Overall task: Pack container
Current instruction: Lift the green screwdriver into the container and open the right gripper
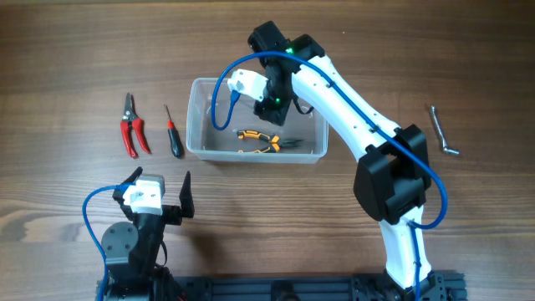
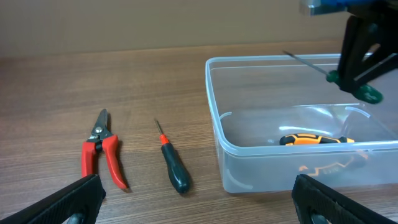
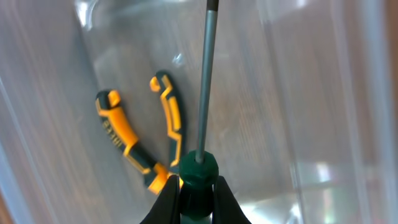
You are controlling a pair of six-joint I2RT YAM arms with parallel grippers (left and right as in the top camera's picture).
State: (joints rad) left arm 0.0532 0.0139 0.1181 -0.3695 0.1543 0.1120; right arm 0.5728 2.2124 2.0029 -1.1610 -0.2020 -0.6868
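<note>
- Container (image 1: 219,155) sits mid-table w/ orange pliers (image 1: 263,142) already inside.
- R gripper (image 3: 198,193) is over it, clamped on green screwdriver (image 3: 201,124), not yet dropped.
- L gripper (image 1: 160,180) is spread wide, empty, near front edge.
- To pack: red pruners (image 1: 132,125), red screwdriver (image 1: 171,132), and far right prob. a hex key (image 1: 443,130).

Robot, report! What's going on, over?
Left gripper open, empty. Right gripper shut on green screwdriver, over container. Orange pliers inside. Nothing in the way.
</note>
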